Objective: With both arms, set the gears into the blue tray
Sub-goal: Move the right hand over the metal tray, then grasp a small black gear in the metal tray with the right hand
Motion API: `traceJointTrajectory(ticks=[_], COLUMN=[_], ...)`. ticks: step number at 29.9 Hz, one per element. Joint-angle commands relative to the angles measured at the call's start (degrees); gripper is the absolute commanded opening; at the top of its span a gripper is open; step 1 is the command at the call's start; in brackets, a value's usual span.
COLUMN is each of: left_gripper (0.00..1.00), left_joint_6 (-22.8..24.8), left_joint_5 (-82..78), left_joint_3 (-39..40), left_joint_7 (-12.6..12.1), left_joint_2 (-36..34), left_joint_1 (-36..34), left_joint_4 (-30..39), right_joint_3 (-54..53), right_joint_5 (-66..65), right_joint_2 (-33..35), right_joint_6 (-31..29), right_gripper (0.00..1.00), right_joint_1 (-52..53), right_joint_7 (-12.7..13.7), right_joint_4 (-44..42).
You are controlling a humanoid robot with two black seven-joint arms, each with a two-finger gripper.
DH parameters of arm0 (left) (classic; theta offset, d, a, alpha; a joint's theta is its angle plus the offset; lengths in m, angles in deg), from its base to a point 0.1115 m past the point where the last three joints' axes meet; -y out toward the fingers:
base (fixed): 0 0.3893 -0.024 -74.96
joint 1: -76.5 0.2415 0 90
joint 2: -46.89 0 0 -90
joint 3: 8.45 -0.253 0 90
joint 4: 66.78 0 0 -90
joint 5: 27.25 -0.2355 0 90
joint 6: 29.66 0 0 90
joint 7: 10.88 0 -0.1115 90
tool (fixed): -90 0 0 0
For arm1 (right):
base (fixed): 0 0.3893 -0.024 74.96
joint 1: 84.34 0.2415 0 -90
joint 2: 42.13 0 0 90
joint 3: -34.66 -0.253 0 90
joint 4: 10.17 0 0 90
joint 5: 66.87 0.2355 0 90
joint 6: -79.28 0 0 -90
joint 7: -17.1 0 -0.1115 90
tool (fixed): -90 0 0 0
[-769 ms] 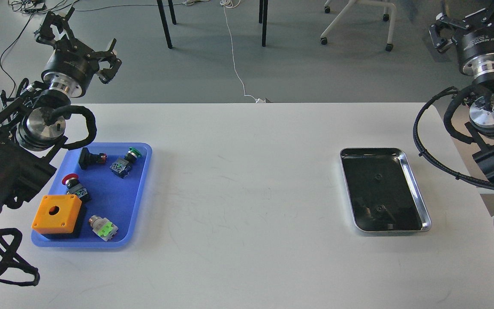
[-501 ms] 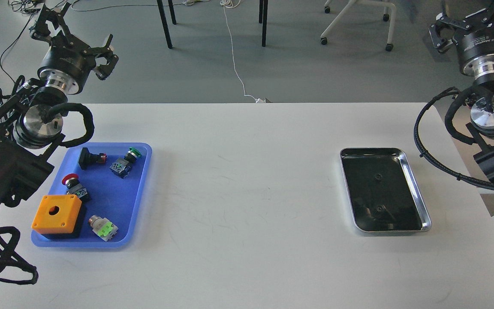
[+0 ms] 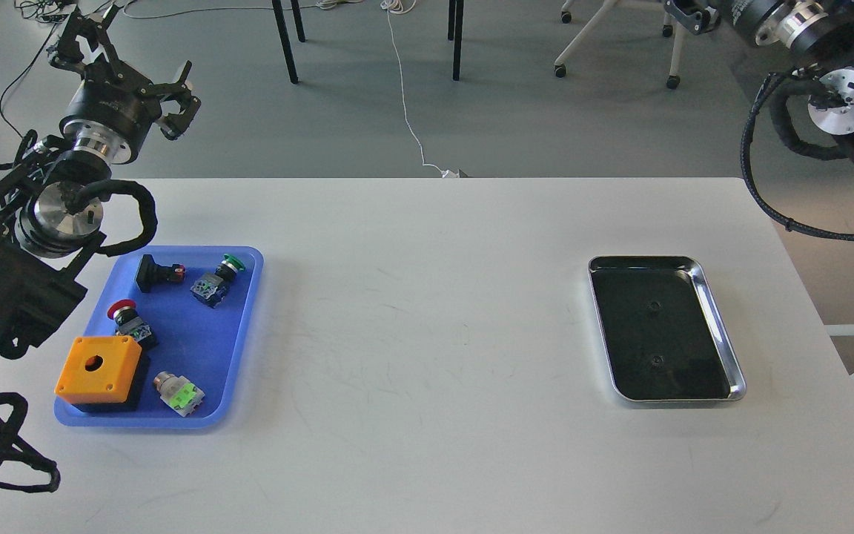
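Note:
Two tiny black gears lie apart on the dark bottom of the shiny steel tray (image 3: pixel 719 326) at the table's right: the farther gear (image 3: pixel 652 305) and the nearer gear (image 3: pixel 657 361). The blue tray (image 3: pixel 201 348) sits at the table's left and holds switch parts. My left gripper (image 3: pixel 129 58) hangs beyond the table's far left corner, above the floor, fingers spread open and empty. My right gripper (image 3: pixel 686 13) is cut off by the top edge, far behind the steel tray, so its fingers cannot be made out.
Inside the blue tray are an orange box (image 3: pixel 98 368), a red push-button (image 3: pixel 124 315), a green push-button (image 3: pixel 218 279), a black switch (image 3: pixel 154 273) and a green-labelled part (image 3: pixel 179 393). Chair legs and a white cable (image 3: pixel 406 111) stand on the floor behind.

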Motion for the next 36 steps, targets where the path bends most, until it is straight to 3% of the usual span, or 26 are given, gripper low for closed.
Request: traceJointTrajectory(ticks=[1,5,15,20,23,28,36], left_gripper=[0.98,0.98,0.98,0.98,0.98,0.98,0.98], left_joint_6=[0.75,2.50,5.94,5.85,5.67,5.41,5.59], left_joint_5=[0.02,0.11,-0.07,-0.07,-0.07,-0.07,-0.07], left_joint_3=[0.31,0.48,-0.22,-0.40,-0.48,-0.48,-0.40], left_joint_7=[0.07,0.07,-0.29,-0.20,-0.11,0.07,0.15], left_joint_2=[-1.95,-3.80,-6.09,-5.39,-5.30,-5.21,-5.21], left_joint_1=[0.17,0.25,1.31,1.31,1.31,1.31,1.40], left_joint_4=[0.15,0.15,-0.20,-0.20,-0.20,-0.11,-0.11], right_joint_3=[13.09,23.65,34.82,43.87,45.82,47.40,48.37], right_joint_5=[-3.19,-15.56,-38.16,-53.97,-61.10,-66.13,-67.01], right_joint_2=[-1.12,-2.01,0.98,1.16,1.94,2.21,1.77], right_joint_6=[-0.24,0.11,0.20,0.64,1.77,12.14,13.30], right_gripper=[0.99,0.99,0.98,0.98,0.98,0.98,0.91], right_joint_1=[7.61,12.98,16.07,15.10,13.00,5.27,1.74], right_joint_7=[0.04,-0.14,-0.40,-2.42,-4.09,-4.18,-4.45], right_joint_4=[3.04,8.31,19.74,24.40,24.67,22.48,19.84])
